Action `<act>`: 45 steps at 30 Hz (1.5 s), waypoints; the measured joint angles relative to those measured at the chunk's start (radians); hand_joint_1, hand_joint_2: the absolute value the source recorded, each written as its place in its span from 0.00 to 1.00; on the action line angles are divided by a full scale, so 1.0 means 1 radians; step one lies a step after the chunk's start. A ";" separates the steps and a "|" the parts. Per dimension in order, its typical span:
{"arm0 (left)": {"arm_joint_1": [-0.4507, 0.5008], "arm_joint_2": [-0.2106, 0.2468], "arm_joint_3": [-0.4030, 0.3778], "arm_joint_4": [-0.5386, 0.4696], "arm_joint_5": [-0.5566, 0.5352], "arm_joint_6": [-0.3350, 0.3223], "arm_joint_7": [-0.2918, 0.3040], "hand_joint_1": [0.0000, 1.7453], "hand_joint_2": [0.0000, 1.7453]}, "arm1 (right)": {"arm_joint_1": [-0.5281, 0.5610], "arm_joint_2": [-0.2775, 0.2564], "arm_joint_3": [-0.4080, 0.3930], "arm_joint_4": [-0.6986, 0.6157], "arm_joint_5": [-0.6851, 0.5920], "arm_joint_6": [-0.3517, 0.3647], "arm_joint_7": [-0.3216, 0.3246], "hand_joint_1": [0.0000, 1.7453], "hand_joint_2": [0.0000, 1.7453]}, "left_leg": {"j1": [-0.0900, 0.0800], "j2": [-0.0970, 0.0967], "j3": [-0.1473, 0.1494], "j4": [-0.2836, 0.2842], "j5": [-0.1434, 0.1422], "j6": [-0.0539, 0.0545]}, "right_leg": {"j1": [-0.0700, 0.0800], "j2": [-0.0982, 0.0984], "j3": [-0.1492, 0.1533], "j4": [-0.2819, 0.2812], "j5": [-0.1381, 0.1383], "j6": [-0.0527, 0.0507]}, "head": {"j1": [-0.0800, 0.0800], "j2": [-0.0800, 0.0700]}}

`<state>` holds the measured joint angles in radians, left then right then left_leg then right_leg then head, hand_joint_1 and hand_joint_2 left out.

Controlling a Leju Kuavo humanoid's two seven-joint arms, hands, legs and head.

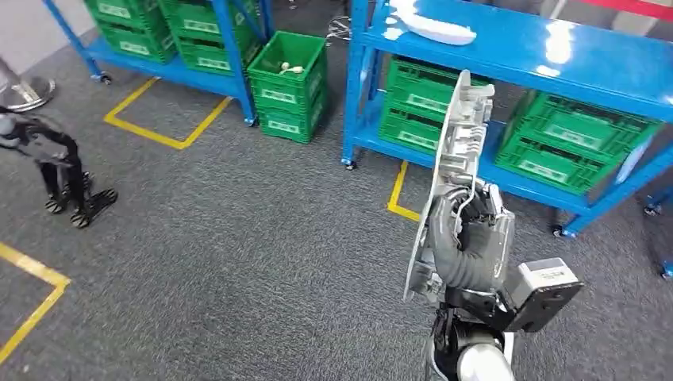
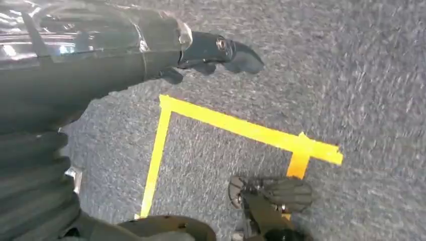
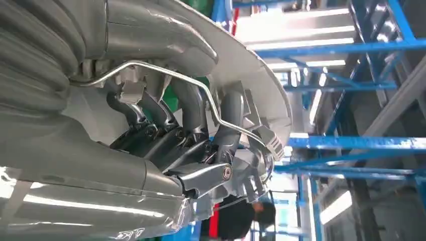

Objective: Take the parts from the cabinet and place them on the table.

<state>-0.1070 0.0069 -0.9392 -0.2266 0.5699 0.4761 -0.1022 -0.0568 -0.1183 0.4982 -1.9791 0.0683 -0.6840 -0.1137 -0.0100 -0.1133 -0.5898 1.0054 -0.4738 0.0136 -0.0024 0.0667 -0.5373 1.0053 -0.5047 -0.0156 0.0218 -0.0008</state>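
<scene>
The robot's right arm rises from the lower edge of the head view, forearm upright, and its right hand (image 1: 464,238) grips a long silver-white part (image 1: 454,151) held on end, fingers (image 3: 193,108) curled around it. The left hand (image 2: 201,50) hangs low, pointing at the floor, holding nothing.

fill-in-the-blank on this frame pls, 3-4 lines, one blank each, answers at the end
1. The long silver part is held by the robot's ____ hand.
2. The crates under the shelving are ____ in colour.
3. The shelf frames are painted ____.
4. The tape lines on the grey floor are ____.

Missing words: right; green; blue; yellow
</scene>
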 joint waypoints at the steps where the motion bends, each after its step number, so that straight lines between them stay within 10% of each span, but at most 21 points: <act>1: 0.002 0.000 0.000 0.000 0.000 0.000 0.000 0.00 1.00 | -0.003 0.000 0.001 0.000 0.000 0.000 0.000 0.94 1.00 | 0.002 -0.008 -0.004 -0.002 0.004 -0.007 | 0.001 -0.010 0.002 -0.007 -0.001 -0.002 | 0.001 0.000; 2: 0.001 0.002 0.000 0.001 -0.001 0.000 0.000 0.00 1.00 | -0.007 0.000 0.002 0.000 -0.002 0.000 0.000 0.94 1.00 | -0.006 -0.007 -0.010 -0.001 0.003 -0.010 | -0.008 -0.026 0.007 -0.030 0.002 -0.002 | 0.001 0.000; 3: 0.003 0.004 0.000 0.001 -0.002 0.000 0.000 0.00 1.00 | -0.011 0.000 0.005 0.000 -0.006 0.000 0.001 0.94 1.00 | -0.012 0.079 -0.018 0.013 -0.014 -0.014 | -0.010 -0.037 0.011 -0.039 0.009 -0.004 | 0.000 0.000; 4: 0.001 0.005 0.000 0.001 -0.004 0.000 0.000 0.00 1.00 | -0.013 0.000 0.006 -0.001 -0.007 0.000 0.000 0.94 1.00 | -0.007 0.121 -0.042 0.060 -0.050 -0.023 | -0.010 -0.048 0.011 -0.040 0.011 -0.007 | -0.018 0.000; 8: -0.001 0.009 0.000 0.001 -0.005 0.003 -0.004 0.00 1.00 | -0.022 -0.004 0.008 0.002 -0.047 0.000 -0.007 0.94 1.00 | 0.025 0.116 -0.159 0.303 -0.138 -0.054 | -0.014 -0.105 0.009 -0.037 0.008 -0.005 | -0.033 0.000; 11: -0.001 0.018 0.000 0.001 -0.005 0.006 -0.007 0.00 1.00 | -0.042 -0.006 0.021 0.010 -0.072 0.000 -0.022 0.94 1.00 | 0.037 0.146 -0.050 0.103 -0.023 -0.070 | -0.025 -0.141 0.010 -0.025 -0.003 0.013 | -0.035 0.000; 13: -0.003 0.018 0.000 0.001 -0.005 0.006 -0.008 0.00 1.00 | -0.054 -0.008 0.029 0.010 -0.078 0.000 -0.028 0.94 1.00 | 0.025 0.238 -0.004 0.023 -0.022 -0.064 | -0.016 -0.156 0.008 -0.013 -0.014 0.031 | -0.045 0.000; 17: -0.002 0.025 0.000 0.003 -0.005 0.010 -0.009 0.00 1.00 | -0.073 -0.011 0.039 0.014 -0.118 0.003 -0.044 0.94 1.00 | 0.022 0.186 -0.022 0.024 -0.015 -0.024 | -0.021 -0.191 0.016 -0.015 -0.014 0.052 | -0.034 0.000; 20: -0.005 0.026 0.000 0.005 0.005 0.012 -0.009 0.00 1.00 | -0.082 -0.026 0.049 0.014 -0.164 0.010 -0.069 0.94 1.00 | 0.023 0.145 -0.021 0.019 -0.008 -0.007 | -0.024 -0.095 -0.028 0.105 -0.109 0.056 | -0.017 0.000; 23: -0.005 0.025 0.000 0.005 0.013 0.016 0.010 0.00 1.00 | -0.084 -0.040 0.061 0.014 -0.174 0.022 -0.074 0.94 1.00 | 0.011 0.095 -0.021 0.020 -0.005 0.005 | -0.017 -0.074 -0.119 0.310 -0.180 0.045 | 0.002 0.000; 26: -0.003 0.028 0.000 0.006 0.027 0.015 0.019 0.00 1.00 | -0.091 -0.046 0.079 0.014 -0.163 0.031 -0.081 0.94 1.00 | -0.001 0.045 -0.017 0.020 -0.003 0.008 | -0.006 -0.058 -0.061 0.160 -0.063 0.015 | 0.013 0.000; 27: -0.003 0.028 0.000 0.006 0.033 0.015 0.019 0.00 1.00 | -0.095 -0.049 0.084 0.013 -0.158 0.032 -0.085 0.94 1.00 | -0.002 0.029 -0.015 0.020 -0.002 0.008 | -0.002 -0.023 -0.022 0.064 -0.011 0.001 | 0.017 0.000; 28: -0.004 0.027 0.000 0.006 0.035 0.015 0.021 0.00 1.00 | -0.098 -0.051 0.087 0.013 -0.153 0.034 -0.089 0.94 1.00 | -0.003 0.020 -0.018 0.019 0.000 0.006 | -0.003 0.019 -0.005 0.034 -0.020 -0.012 | 0.011 0.000; 32: 0.000 0.030 0.000 0.008 0.032 0.014 0.034 0.00 1.00 | -0.101 -0.060 0.104 0.005 -0.154 0.045 -0.090 0.94 1.00 | 0.008 -0.025 -0.037 0.014 0.017 -0.019 | 0.004 -0.015 0.005 -0.007 -0.014 -0.010 | 0.018 0.000; 35: -0.001 0.037 0.000 0.009 0.026 0.012 0.036 0.00 1.00 | -0.096 -0.062 0.110 -0.001 -0.165 0.052 -0.095 0.94 1.00 | 0.000 0.112 -0.083 0.104 -0.052 -0.033 | -0.006 -0.057 0.019 -0.040 0.003 -0.010 | -0.002 0.000; 38: -0.002 0.039 0.000 0.009 0.024 0.012 0.035 0.00 1.00 | -0.087 -0.064 0.113 -0.001 -0.174 0.057 -0.101 0.94 1.00 | 0.021 0.116 -0.180 0.308 -0.131 -0.050 | -0.007 -0.102 0.019 -0.036 0.000 -0.006 | -0.018 0.000; 41: 0.000 0.043 0.000 0.009 0.023 0.012 0.035 0.00 1.00 | -0.085 -0.067 0.122 -0.001 -0.177 0.061 -0.103 0.94 1.00 | 0.033 0.132 -0.106 0.174 -0.039 -0.066 | -0.015 -0.139 0.021 -0.027 -0.010 0.009 | -0.028 0.000; 42: 0.000 0.044 0.000 0.009 0.023 0.012 0.033 0.00 1.00 | -0.085 -0.068 0.124 -0.001 -0.180 0.064 -0.104 0.94 1.00 | 0.034 0.160 -0.053 0.084 -0.001 -0.070 | -0.019 -0.149 0.023 -0.020 -0.017 0.017 | -0.030 0.000; 43: -0.002 0.043 0.000 0.008 0.024 0.012 0.029 0.00 1.00 | -0.086 -0.068 0.126 -0.001 -0.186 0.069 -0.106 0.94 1.00 | 0.023 0.239 -0.031 0.035 -0.016 -0.075 | -0.015 -0.156 0.023 -0.015 -0.024 0.026 | -0.036 0.000; 45: -0.002 0.043 0.000 0.009 0.029 0.015 0.025 0.00 1.00 | -0.093 -0.069 0.130 -0.001 -0.200 0.079 -0.111 0.94 1.00 | 0.021 0.232 -0.037 0.035 -0.012 -0.036 | -0.004 -0.169 0.022 -0.008 -0.030 0.035 | -0.033 0.000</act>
<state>-0.1086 0.0500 -0.9396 -0.2178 0.5985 0.4909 -0.0770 -0.1496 -0.1869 0.6283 -1.9799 -0.1316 -0.6054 -0.2243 0.0105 0.1183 -0.6270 1.0404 -0.4857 -0.0228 -0.0065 -0.1025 -0.5152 0.9972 -0.5346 0.0199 -0.0115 -0.0008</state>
